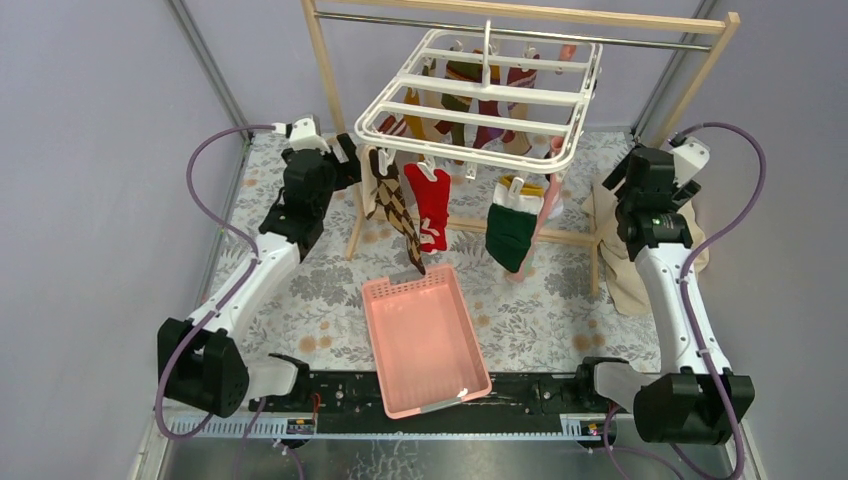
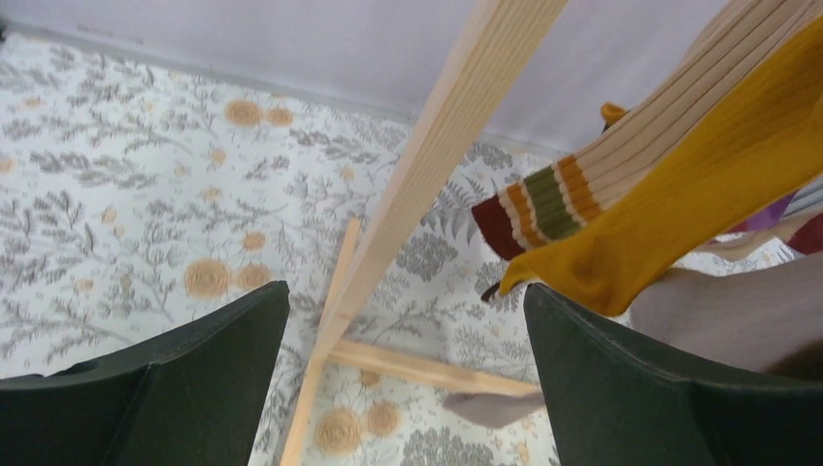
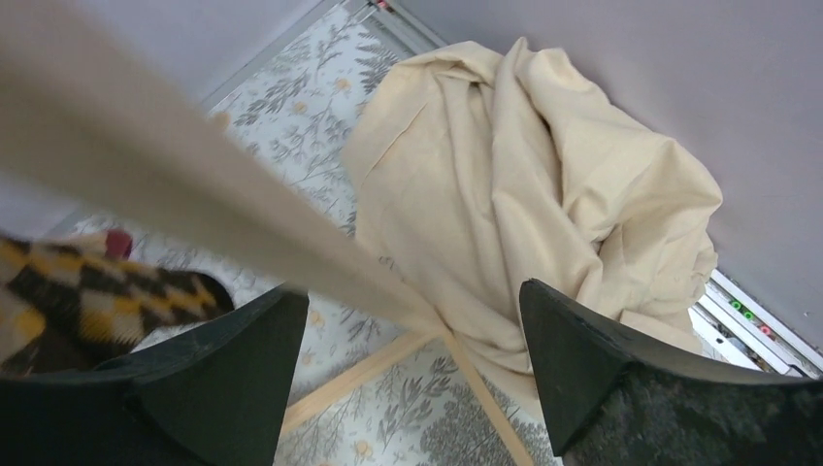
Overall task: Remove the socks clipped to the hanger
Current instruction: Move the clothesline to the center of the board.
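— Over the table's far half, what hangs where?

— White hanger (image 1: 480, 100) hooks on the wooden rail frame (image 1: 322, 60). The socks (image 1: 505, 250) are clipped beneath it, each dangling lengthways, toe down. A pink basket (image 1: 370, 320) sits on the table below the rack's front edge.

— And the arms?

— The left gripper (image 2: 406, 291) stands at the rack's front left corner, jaws spread wide, nothing between them, with the frame's post in sight beyond. The right gripper (image 3: 412, 289) stands off the rack's right side, jaws also apart and holding nothing. A beige cloth (image 3: 524, 175) is heaped past it.

— Which sock is closest to hand?

— The brown argyle sock (image 1: 395, 205), at the front left corner, near the left gripper and to its right. The red sock (image 1: 432, 200) hangs next along. The green sock (image 1: 512, 225) lies to the right gripper's left, but well apart from it.

— So the left arm goes first?

— Likely. Its reach is short and sideways. The sock's long axis runs vertical, so the jaws would need to close across the cuff near the clip, then draw it downward.
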Controlling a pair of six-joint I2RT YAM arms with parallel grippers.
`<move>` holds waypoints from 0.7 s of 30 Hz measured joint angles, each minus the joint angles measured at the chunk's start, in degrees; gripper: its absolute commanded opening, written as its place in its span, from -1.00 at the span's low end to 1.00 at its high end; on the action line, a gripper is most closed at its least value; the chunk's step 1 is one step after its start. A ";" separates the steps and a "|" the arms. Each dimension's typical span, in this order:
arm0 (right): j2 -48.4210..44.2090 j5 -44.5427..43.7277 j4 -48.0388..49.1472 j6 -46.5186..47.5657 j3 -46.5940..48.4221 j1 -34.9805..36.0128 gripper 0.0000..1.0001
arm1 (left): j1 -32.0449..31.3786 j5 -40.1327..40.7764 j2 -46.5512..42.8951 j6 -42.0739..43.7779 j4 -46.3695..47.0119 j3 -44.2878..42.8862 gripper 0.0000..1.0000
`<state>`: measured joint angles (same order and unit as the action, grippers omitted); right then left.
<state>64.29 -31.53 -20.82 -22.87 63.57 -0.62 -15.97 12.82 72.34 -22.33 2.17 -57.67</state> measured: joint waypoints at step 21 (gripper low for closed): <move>9.66 14.95 15.96 -1.18 -1.84 -5.53 -0.13 | 0.13 2.08 15.37 6.84 11.72 -3.45 -0.11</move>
<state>73.95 -16.58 -4.86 -24.05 61.73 -6.15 -15.84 14.90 87.70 -15.49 13.89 -61.12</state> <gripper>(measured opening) 0.557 0.468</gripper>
